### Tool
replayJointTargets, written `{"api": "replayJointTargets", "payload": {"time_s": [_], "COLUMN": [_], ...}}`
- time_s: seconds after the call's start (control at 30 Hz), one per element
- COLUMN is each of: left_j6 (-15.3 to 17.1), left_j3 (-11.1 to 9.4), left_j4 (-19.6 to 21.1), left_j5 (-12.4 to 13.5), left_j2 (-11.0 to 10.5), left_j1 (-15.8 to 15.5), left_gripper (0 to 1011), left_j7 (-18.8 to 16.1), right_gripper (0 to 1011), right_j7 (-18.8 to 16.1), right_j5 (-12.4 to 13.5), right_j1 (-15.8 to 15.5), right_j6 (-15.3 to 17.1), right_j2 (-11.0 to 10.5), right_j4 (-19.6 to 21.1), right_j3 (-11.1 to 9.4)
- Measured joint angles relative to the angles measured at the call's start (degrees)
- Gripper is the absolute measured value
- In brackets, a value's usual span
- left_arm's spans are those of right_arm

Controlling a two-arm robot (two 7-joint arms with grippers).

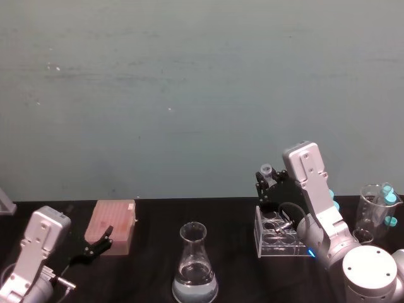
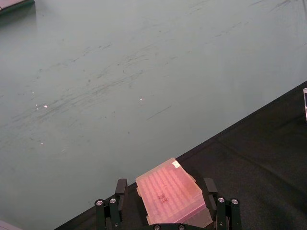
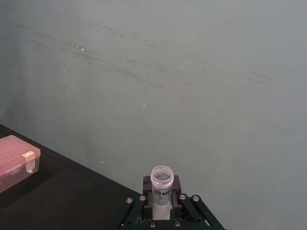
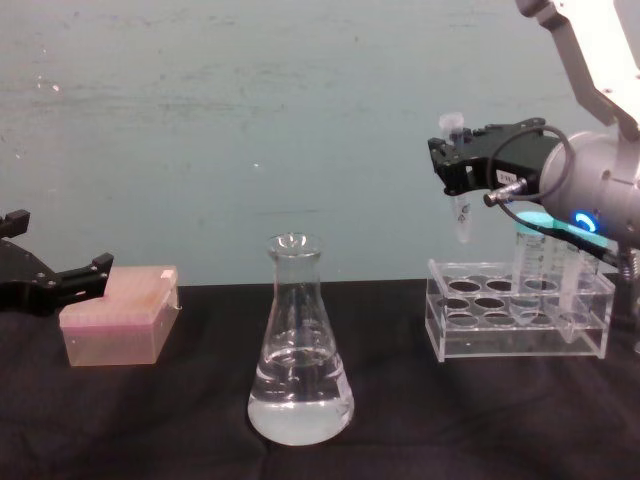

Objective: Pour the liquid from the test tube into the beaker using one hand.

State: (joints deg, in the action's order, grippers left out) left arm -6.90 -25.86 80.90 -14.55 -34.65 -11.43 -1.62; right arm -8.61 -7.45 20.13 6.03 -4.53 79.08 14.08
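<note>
The test tube [image 4: 459, 192] is a slim clear tube with a conical tip. It stands upright in the air above the left end of the tube rack, and my right gripper [image 4: 457, 168] is shut on its upper part. The tube's open rim [image 3: 162, 175] pokes up between the black fingers [image 3: 176, 188]. The same tube [image 1: 267, 170] also appears from the head camera, right of the beaker. The beaker [image 4: 298, 345], a clear conical flask, stands on the black table at front centre with clear liquid [image 4: 300, 412] in its base. My left gripper [image 1: 100, 243] stays open at the far left beside a pink box.
A clear acrylic rack [image 4: 520, 325] holding taller teal-capped tubes [image 4: 530, 262] stands right of the flask. A pink lidded box [image 4: 118, 312] lies at the left. A glass jar with teal-capped tubes [image 1: 379, 208] sits far right. A teal wall rises behind the table.
</note>
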Motion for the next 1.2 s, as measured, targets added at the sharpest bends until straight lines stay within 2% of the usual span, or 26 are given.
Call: {"api": "replayJointTargets", "payload": {"time_s": [0.3, 1.2], "left_j6": [0.00, 0.00], "left_j3": [0.00, 0.00], "left_j4": [0.00, 0.00], "left_j5": [0.00, 0.00], "left_j2": [0.00, 0.00], "left_j1": [0.00, 0.00], "left_gripper": [1000, 1000], "left_j7": [0.00, 0.00], "right_gripper": [221, 221], "right_j7": [-0.86, -1.83], "right_j5": [1.52, 3.61], "right_j1": [0.51, 1.24], "right_j6": [-0.49, -1.16], "right_j2": [0.02, -0.75], "right_j4": [-1.91, -5.37], "right_j3": [-0.46, -0.38]}}
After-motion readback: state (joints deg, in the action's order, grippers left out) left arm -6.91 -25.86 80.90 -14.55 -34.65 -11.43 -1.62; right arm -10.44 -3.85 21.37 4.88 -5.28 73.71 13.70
